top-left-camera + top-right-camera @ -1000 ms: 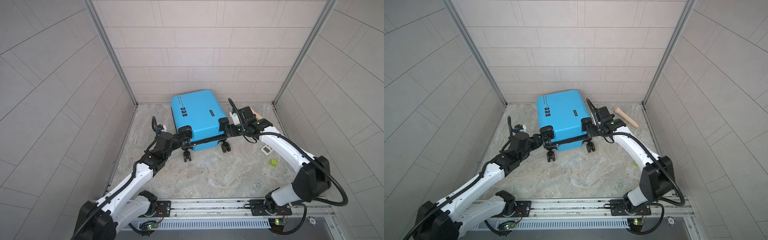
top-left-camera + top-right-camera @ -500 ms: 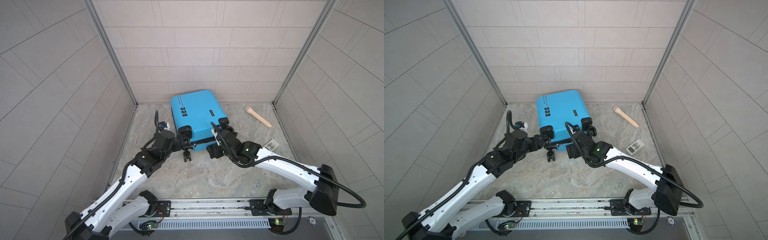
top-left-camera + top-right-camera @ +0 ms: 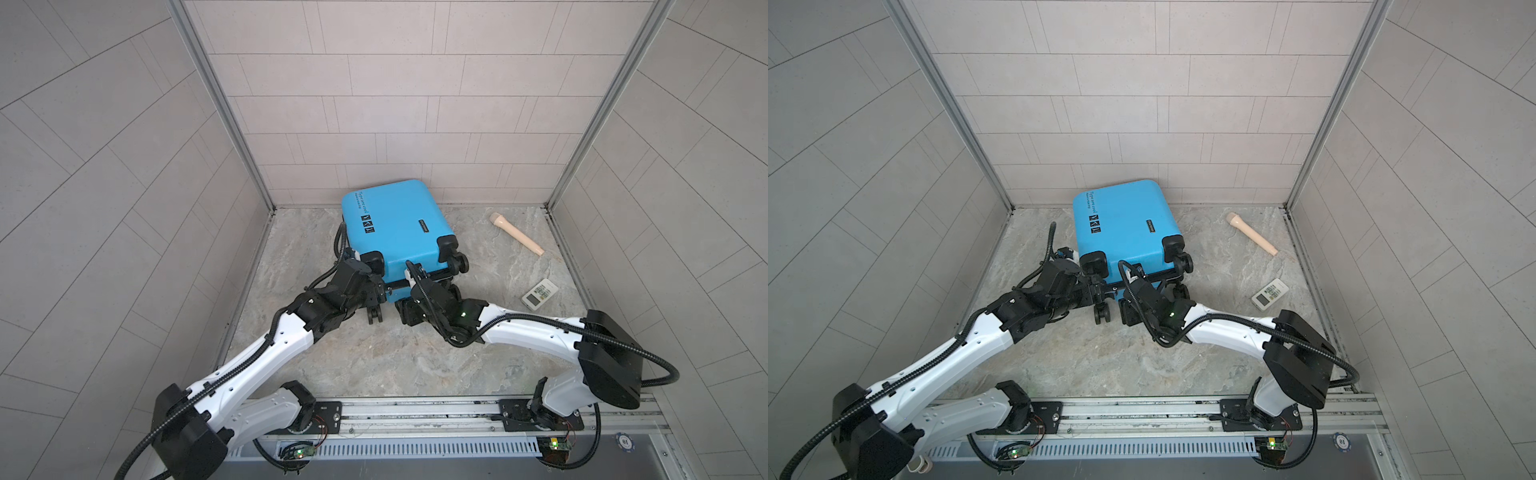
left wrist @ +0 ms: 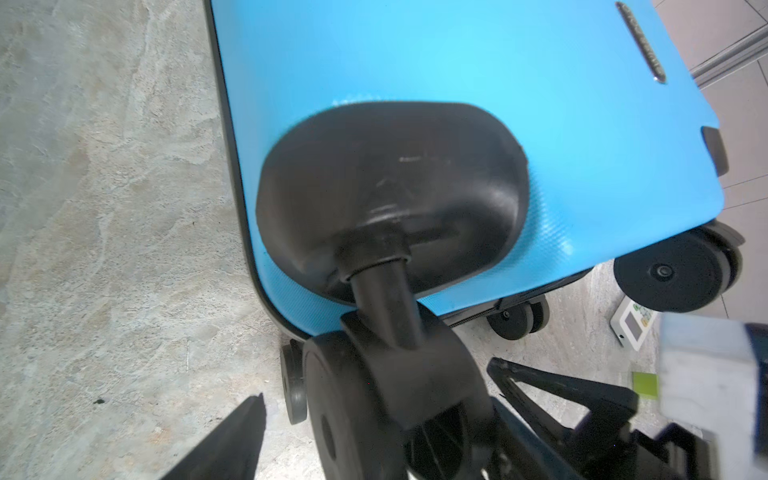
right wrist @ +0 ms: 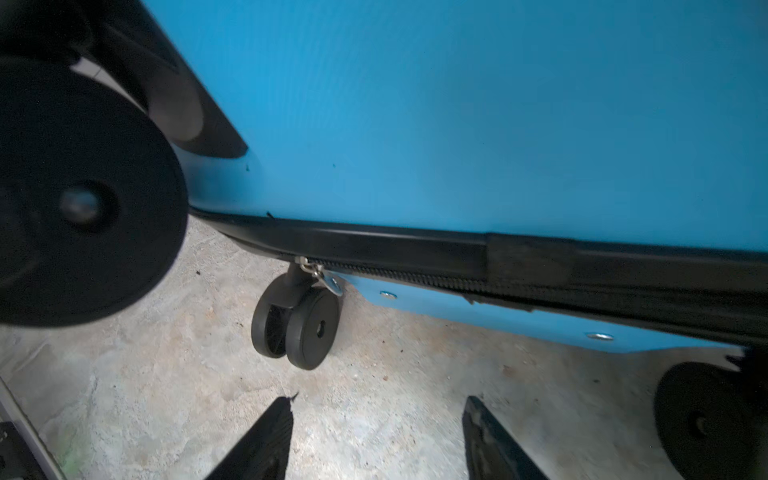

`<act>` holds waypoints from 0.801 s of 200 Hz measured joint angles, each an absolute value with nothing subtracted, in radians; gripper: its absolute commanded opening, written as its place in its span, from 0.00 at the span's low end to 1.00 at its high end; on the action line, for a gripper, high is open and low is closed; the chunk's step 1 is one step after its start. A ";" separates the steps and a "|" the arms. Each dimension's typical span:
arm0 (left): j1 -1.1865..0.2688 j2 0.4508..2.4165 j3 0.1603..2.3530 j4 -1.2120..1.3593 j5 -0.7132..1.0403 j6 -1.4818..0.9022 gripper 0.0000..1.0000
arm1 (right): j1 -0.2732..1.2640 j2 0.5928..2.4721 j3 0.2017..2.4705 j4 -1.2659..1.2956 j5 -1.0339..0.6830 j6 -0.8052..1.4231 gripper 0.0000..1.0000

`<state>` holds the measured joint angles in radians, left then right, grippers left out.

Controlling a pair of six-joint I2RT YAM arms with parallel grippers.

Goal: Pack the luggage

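The left hand (image 4: 376, 378) stands wide open around a black spinner wheel (image 4: 345, 415) of the small bright-blue hard-shell suitcase (image 3: 399, 232), with one finger clear of it. The right hand (image 5: 380, 401) is open also and empty, low before the black zipper (image 5: 415, 279). The closed suitcase lies on the marbled grey desk (image 3: 374, 357), its far end near the back wall (image 3: 395, 124). To its right lie a white remote control (image 3: 539, 294) and, farther, a beige stick-shaped object (image 3: 516, 233).
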<state>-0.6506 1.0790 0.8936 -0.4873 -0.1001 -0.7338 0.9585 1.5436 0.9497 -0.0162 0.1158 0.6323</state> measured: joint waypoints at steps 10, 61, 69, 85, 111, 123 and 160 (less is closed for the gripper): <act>-0.651 1.082 0.894 -0.483 -0.097 -0.735 0.87 | 0.960 1.567 0.949 0.021 0.121 0.637 0.63; -0.651 1.058 0.893 -0.466 -0.109 -0.741 0.87 | 0.960 1.630 0.948 0.175 0.147 0.659 0.54; -0.651 1.050 0.893 -0.458 -0.114 -0.740 0.87 | 0.960 1.637 0.949 0.187 0.150 0.662 0.50; -0.651 1.043 0.893 -0.451 -0.121 -0.736 0.88 | 0.960 1.658 0.964 0.202 0.155 0.666 0.47; -0.651 1.055 0.892 -0.440 -0.121 -0.733 0.88 | 0.967 1.691 0.980 0.216 0.162 0.676 0.44; -0.651 1.066 0.892 -0.432 -0.119 -0.733 0.88 | 0.971 1.702 0.984 0.220 0.163 0.682 0.42; -0.651 1.095 0.892 -0.406 -0.105 -0.733 0.88 | 0.972 1.729 1.012 0.225 0.159 0.690 0.36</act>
<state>-0.6506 1.0946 0.8917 -0.4065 -0.1055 -0.7326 0.9718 1.7290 1.0119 0.2253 0.1589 0.6899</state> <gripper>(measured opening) 0.879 0.375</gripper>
